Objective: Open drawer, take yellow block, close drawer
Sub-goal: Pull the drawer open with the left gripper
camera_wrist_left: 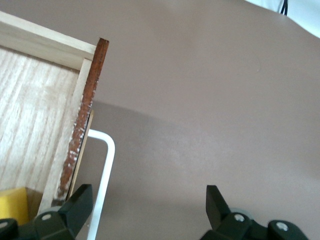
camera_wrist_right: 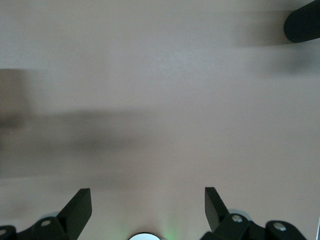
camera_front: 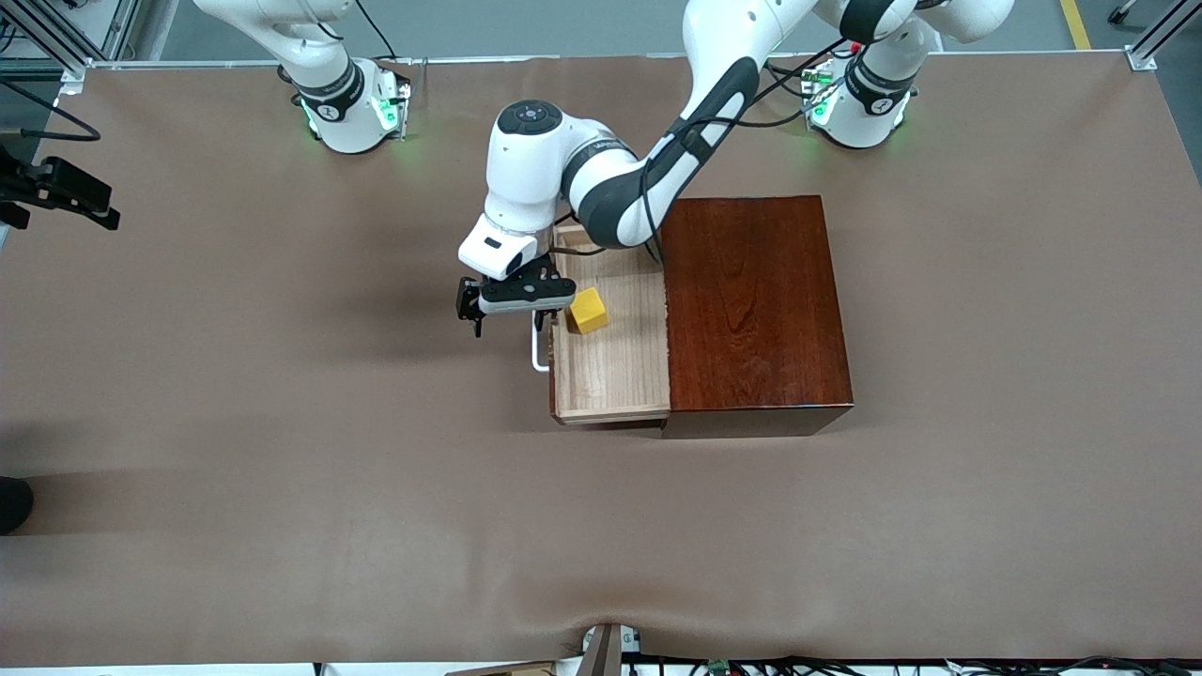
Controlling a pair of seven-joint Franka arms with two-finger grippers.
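Observation:
The drawer (camera_front: 610, 371) stands pulled out of the dark reddish-brown box (camera_front: 751, 300) toward the right arm's end of the table. The yellow block (camera_front: 588, 311) lies on the drawer's pale floor, close to its front panel. My left gripper (camera_front: 504, 317) hovers open over the white handle (camera_front: 538, 352) and the cloth just outside the drawer front. In the left wrist view the handle (camera_wrist_left: 106, 165) passes between the left gripper's (camera_wrist_left: 147, 200) fingers, close to one fingertip (camera_wrist_left: 80, 197), unclamped; a corner of the yellow block (camera_wrist_left: 12, 205) shows. My right gripper (camera_wrist_right: 147, 197) waits open over bare cloth.
Brown cloth (camera_front: 282, 469) covers the table. My black right gripper (camera_front: 56, 188) juts in at the right arm's end, and a dark round object (camera_front: 14, 502) sits at that same edge, nearer the front camera. The arm bases (camera_front: 347, 103) stand along the edge farthest from that camera.

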